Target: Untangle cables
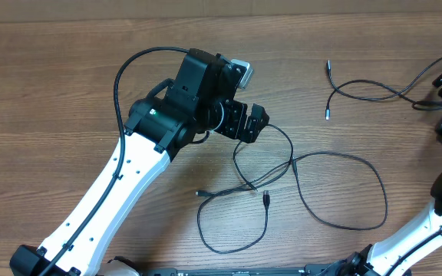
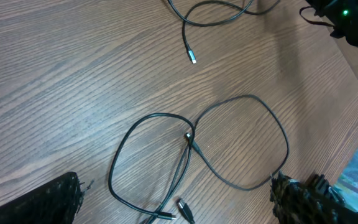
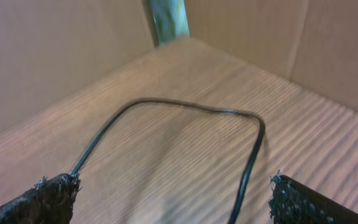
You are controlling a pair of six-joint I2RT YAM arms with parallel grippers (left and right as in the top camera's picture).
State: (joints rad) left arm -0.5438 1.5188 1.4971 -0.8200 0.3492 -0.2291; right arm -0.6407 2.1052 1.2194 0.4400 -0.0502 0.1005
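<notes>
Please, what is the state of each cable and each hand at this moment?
Middle cables: crossed over each other, tangled.
Far cable: lying loose, apart from the tangle.
Left hand: open, holding nothing.
Right hand: open, far cable beneath, not gripped.

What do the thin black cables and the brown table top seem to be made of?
Thin black cables: probably a rubber or plastic sheath, matte, bending in loose loops; one silvery plug tip glints like metal. Brown table top: wood or wood-look laminate, with visible grain.

Soft, even light — right wrist view blurry
</notes>
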